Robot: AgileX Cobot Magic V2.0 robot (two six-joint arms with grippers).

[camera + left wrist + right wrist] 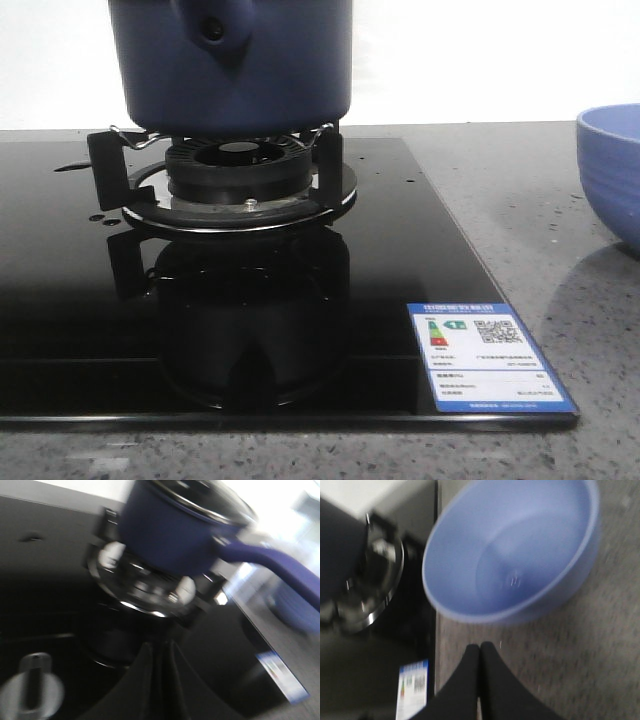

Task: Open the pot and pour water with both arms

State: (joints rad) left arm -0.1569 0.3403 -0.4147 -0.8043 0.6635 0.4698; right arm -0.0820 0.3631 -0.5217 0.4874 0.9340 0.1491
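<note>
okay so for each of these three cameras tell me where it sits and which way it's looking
Front: low at the table edge, facing forward at the pot on the burner; no arm shows.
Left wrist: above the stove, facing the pot; shut left end effector shows.
Right wrist: above the counter, facing down into the bowl; shut right end effector shows.
All three share the energy label.

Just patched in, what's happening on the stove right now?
Nothing is being held yet. The pot sits on the burner stand of the black cooktop, lid on, handle pointing toward the front camera. The bowl stands on the grey counter beside the cooktop and looks empty. The left gripper is shut near the burner, the right gripper shut next to the bowl.
</note>
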